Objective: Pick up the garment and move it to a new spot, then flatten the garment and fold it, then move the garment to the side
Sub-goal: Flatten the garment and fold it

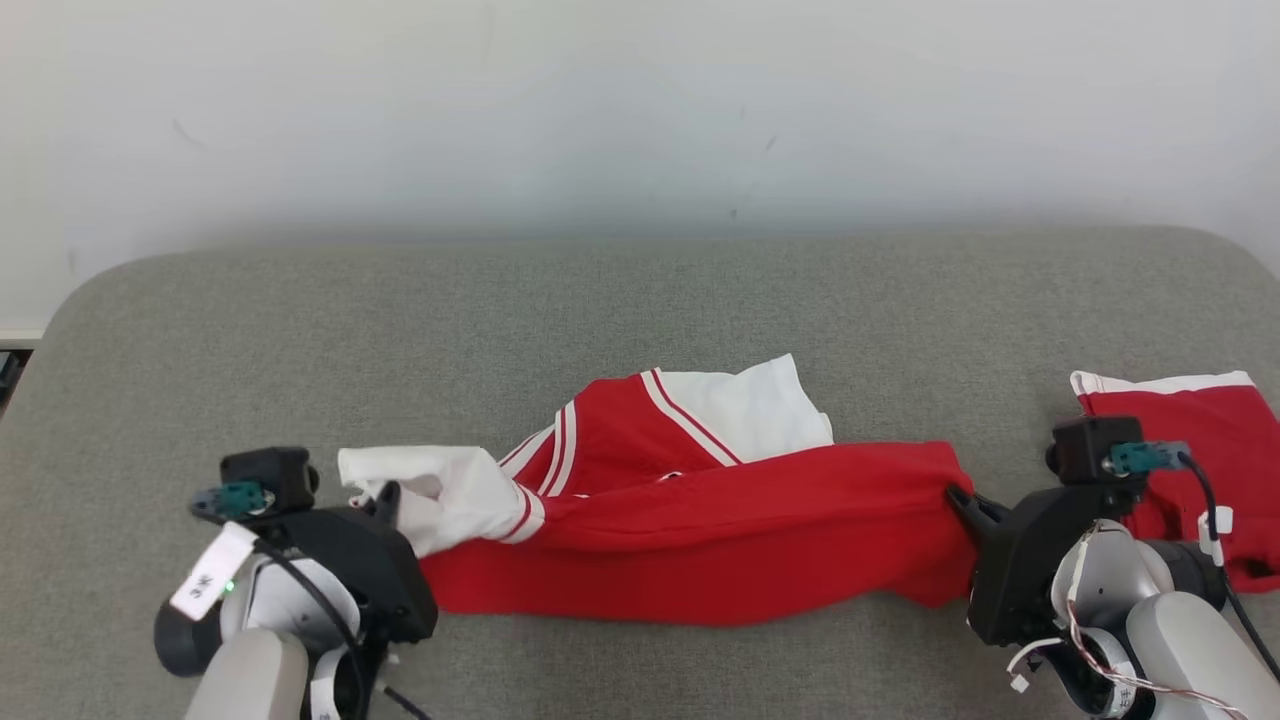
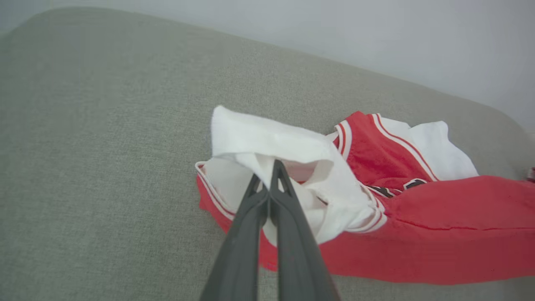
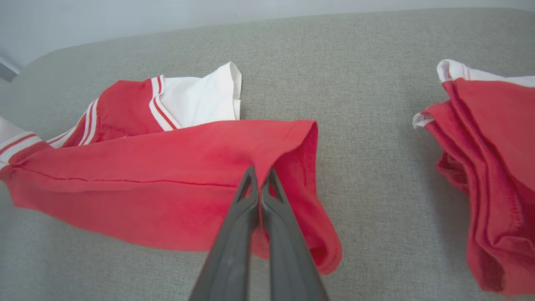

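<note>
The garment (image 1: 700, 520) is a red shirt with white sleeves and red-and-white stripes, lying stretched sideways across the grey padded surface. My left gripper (image 1: 385, 497) is shut on the garment's white end at the left; in the left wrist view its fingers (image 2: 267, 184) pinch the white cloth (image 2: 267, 142). My right gripper (image 1: 960, 497) is shut on the garment's red hem at the right end; in the right wrist view (image 3: 259, 177) the closed tips bite into the red fabric (image 3: 167, 167). The cloth sags between the two grips.
A second red garment (image 1: 1190, 450) with a white edge lies folded at the right, beside my right arm, also seen as a red pile (image 3: 493, 167). The grey surface (image 1: 640, 300) extends back to a pale wall; its left corner is rounded.
</note>
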You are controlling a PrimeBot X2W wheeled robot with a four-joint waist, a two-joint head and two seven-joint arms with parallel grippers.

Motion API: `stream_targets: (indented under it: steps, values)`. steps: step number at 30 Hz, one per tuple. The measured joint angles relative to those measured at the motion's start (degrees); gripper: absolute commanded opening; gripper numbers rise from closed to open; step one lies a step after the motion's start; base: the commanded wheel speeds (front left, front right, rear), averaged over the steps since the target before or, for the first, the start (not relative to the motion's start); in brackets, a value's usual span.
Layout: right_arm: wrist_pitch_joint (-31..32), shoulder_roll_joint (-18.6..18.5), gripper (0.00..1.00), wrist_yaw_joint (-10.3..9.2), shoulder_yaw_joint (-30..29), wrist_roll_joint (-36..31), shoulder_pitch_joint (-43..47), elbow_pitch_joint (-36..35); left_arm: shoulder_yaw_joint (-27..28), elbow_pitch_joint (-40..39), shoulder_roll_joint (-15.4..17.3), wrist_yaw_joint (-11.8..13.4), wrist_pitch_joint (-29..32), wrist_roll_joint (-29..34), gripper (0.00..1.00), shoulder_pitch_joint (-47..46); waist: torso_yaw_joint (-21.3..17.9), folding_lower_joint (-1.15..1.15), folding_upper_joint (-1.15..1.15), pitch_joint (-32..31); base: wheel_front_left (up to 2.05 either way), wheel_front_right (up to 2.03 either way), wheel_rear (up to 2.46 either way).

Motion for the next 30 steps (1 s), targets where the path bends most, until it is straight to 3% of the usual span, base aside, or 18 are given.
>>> stream_targets:
  steps: [15, 26, 30]
  values:
    - [-7.7, 2.1, 0.0, -0.52, -10.2, 6.6, 2.6, -17.3, 1.6, -19.7, -0.4, 0.5, -9.3, -1.5, 0.0, 0.2, -0.3, 0.0, 0.0, -2.0, 0.0, 0.0, 0.0]
    - [-9.0, 3.7, 0.0, -1.08, -15.0, 10.4, 10.5, -34.0, 1.1, -34.9, -0.3, 0.0, -7.2, -5.1, 0.0, 8.6, -1.2, -0.01, 0.0, -0.9, 0.0, 0.0, 0.0]
    - [-7.1, 4.5, 0.0, -1.09, -13.7, 12.1, 11.3, -34.8, 1.0, -36.2, -0.3, 0.0, -4.6, -6.6, 0.0, 11.9, -1.4, 0.0, 0.0, 0.6, 0.0, 0.0, 0.0]
